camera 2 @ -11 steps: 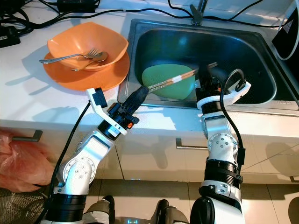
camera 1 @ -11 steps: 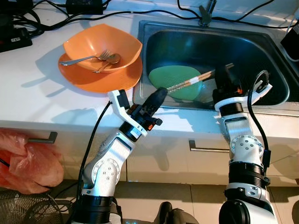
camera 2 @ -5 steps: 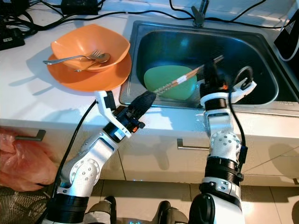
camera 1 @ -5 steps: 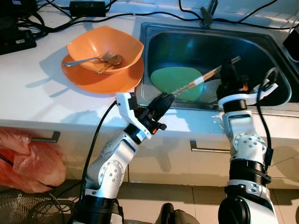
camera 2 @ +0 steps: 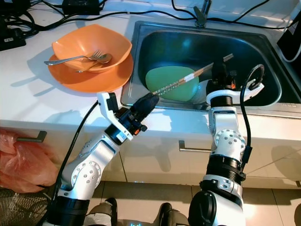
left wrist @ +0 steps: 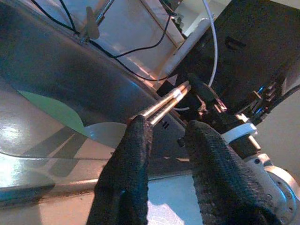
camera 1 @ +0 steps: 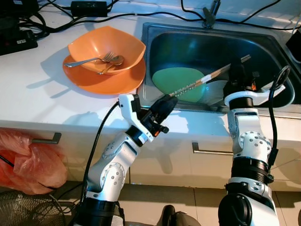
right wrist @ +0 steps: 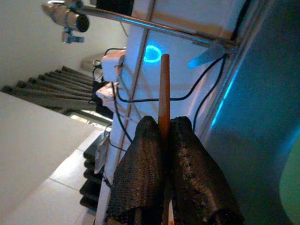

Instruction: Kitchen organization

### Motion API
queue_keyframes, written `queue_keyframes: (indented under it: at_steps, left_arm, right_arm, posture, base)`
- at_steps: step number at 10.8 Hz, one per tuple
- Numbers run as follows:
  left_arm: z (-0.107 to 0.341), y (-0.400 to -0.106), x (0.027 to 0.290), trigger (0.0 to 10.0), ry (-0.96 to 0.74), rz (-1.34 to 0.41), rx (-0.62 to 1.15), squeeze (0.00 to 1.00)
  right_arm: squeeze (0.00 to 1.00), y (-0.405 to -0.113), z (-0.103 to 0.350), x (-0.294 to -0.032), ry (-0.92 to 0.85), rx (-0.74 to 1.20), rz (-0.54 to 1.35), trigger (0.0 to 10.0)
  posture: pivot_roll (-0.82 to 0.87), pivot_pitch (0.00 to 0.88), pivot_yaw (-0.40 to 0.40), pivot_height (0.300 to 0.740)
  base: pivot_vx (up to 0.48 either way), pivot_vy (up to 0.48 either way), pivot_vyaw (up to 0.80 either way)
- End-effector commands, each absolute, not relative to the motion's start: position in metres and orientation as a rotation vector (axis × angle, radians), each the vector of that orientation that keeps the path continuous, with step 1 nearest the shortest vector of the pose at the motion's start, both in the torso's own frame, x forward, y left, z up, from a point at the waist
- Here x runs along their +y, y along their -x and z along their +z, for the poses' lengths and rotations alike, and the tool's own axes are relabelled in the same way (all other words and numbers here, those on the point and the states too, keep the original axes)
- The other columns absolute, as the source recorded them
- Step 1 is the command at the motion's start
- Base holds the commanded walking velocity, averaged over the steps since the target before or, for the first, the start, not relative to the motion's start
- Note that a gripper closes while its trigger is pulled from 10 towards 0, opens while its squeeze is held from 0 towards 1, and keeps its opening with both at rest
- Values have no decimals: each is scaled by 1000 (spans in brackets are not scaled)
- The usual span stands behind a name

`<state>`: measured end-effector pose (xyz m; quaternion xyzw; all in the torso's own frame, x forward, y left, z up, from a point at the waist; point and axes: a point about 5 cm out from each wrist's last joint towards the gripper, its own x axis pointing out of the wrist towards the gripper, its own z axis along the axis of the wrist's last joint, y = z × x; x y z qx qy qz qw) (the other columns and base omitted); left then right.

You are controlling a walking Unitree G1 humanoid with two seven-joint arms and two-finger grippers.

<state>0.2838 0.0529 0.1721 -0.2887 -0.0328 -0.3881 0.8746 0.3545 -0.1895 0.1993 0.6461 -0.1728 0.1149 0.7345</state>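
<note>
At centre right of the head view, the right gripper (camera 1: pixel 236 79) is clamped on the thick end of a pair of chopsticks (camera 1: pixel 207 78), holding them slanted above the steel sink (camera 1: pixel 263 47) and the green plate (camera 1: pixel 178 83) lying in it. The left gripper (camera 1: pixel 165 104), fingers apart, meets their thin tips at the sink's front rim, probably having just handed them over. The orange bowl (camera 1: pixel 106 48) with fork (camera 1: pixel 89 59) waits upper left.
</note>
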Motion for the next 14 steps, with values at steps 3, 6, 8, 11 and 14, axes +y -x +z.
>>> queue_keyframes:
  at_steps: [3,6,8,11,14]
  left_arm:
    - [146,-280,50,10000,585,-789,61,0]
    - [146,-283,52,10000,555,-758,51,0]
    - [147,-289,55,10000,462,-688,27,0]
    - [154,-293,57,10000,410,-658,-13,0]
    - [157,-294,55,10000,375,-657,-30,0]
  right_arm:
    - [0,-357,208,-209,-1461,-446,136,0]
    - [0,-360,218,-218,-1363,-479,70,0]
    - [0,-365,228,-217,-1105,-482,29,10000]
    - [0,-370,234,-209,-794,-471,48,10000]
    - [0,-374,220,-204,-503,-400,51,10000]
  posture:
    - [180,189,-80,740]
    - [179,189,-80,740]
    - [181,189,-81,740]
    - [182,188,-82,740]
    - [180,188,-84,740]
  base:
    - [0,0,0]
    - [0,0,0]
    - [0,0,0]
    - [0,0,0]
    - [0,0,0]
